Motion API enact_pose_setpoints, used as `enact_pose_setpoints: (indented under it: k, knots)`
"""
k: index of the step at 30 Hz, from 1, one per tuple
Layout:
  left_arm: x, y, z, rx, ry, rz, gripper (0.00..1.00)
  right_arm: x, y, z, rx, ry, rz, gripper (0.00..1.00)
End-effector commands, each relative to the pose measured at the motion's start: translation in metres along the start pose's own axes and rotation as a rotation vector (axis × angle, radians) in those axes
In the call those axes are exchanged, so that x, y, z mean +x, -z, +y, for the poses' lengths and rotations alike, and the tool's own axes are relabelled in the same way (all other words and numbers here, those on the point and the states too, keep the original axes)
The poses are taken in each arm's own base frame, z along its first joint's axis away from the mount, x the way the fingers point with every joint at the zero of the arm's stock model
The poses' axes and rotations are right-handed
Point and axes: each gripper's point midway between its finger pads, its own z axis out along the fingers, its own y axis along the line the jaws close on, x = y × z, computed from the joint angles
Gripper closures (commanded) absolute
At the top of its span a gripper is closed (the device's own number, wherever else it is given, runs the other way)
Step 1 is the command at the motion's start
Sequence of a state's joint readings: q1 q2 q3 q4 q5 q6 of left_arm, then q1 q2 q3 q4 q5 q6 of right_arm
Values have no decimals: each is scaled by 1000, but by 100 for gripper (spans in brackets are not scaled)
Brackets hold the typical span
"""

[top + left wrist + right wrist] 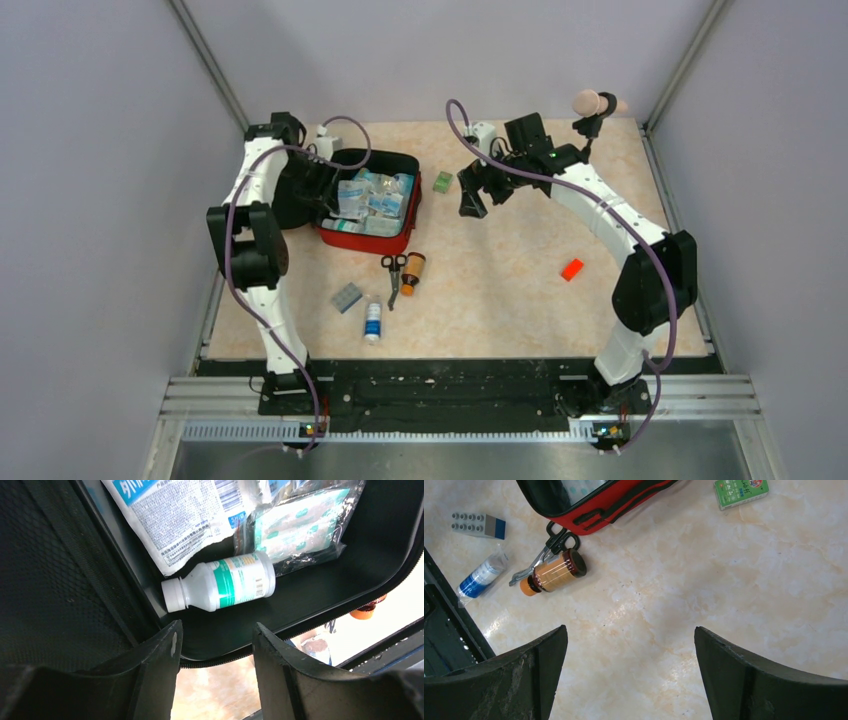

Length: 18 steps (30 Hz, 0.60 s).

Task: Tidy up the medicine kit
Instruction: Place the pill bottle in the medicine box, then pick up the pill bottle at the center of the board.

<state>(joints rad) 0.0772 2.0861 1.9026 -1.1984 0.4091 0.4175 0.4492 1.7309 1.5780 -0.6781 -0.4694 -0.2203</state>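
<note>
Your medicine kit (pixel 368 241), a red soft pouch with black zip edging and black lining, lies open at the far left of the bench (pixel 500 280). Packets and a white bottle (pixel 220 582) lie inside. Your left arm covers its left side from overhead, and both wrist views crop it. The left jaws stand partly apart over the lining, empty. The right jaws gape wide above the bench, holding nothing.
</note>
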Motion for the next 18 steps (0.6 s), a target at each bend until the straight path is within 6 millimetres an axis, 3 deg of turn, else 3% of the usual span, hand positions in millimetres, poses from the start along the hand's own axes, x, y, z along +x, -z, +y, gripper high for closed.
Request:
enact_pose_setpoints:
  k: [1, 10, 13, 18]
  knots:
    - [-43, 43, -13, -30, -65, -195, 42, -18, 2, 1, -5, 31, -45, 5]
    - [-71, 24, -50, 73, -100, -265, 46, -18, 3, 0, 4, 32, -42, 5]
    - [-76, 15, -73, 102, -140, -274, 48, -16, 3, -1, 11, 35, -38, 5]
    - [-87, 36, -116, 210, -217, -421, 49, -14, 5, -2, 22, 35, -34, 5]
